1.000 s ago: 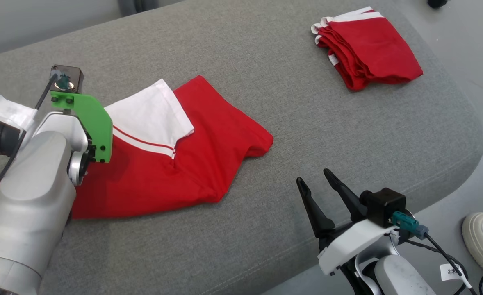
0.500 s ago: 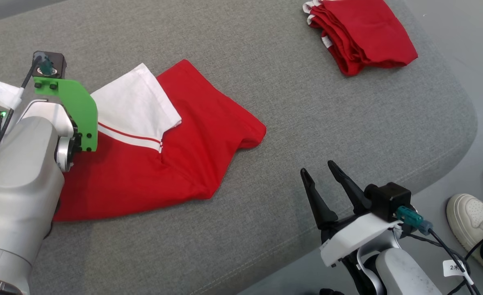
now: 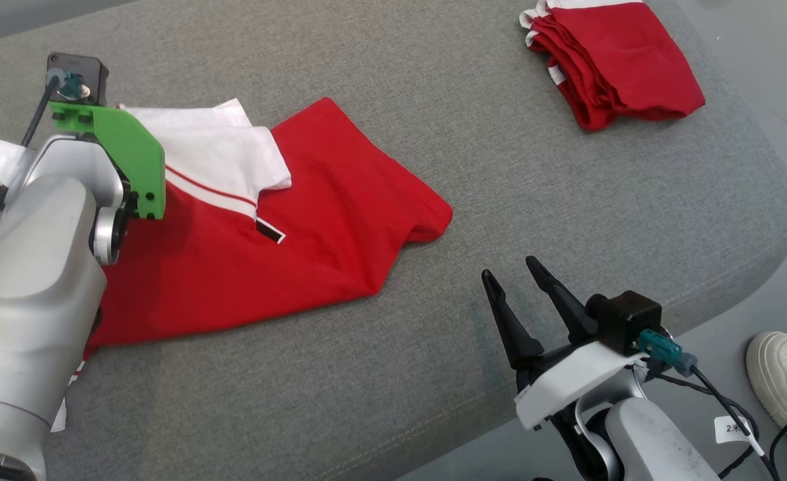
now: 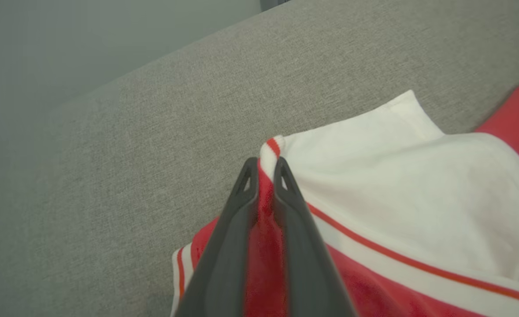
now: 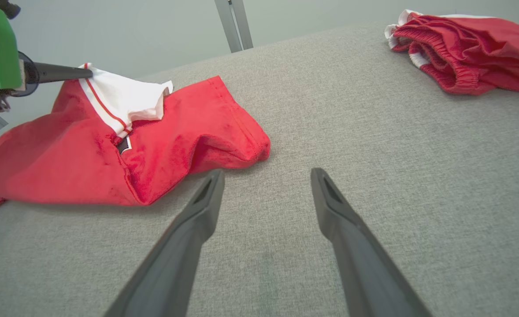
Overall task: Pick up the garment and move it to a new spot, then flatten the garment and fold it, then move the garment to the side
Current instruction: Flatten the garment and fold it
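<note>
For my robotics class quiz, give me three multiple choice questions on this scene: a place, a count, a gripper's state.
1. Where on the grey fabric cushion lies the folded red garment with white trim? A far right B near left C centre
2. How many red garments lie there? A one B two C three
3. The left gripper is: A wide open B shut on the spread red-and-white garment C shut on the folded one
1 A, head view shows it far right. 2 B, one spread, one folded. 3 B, fingers pinch its striped edge.
</note>
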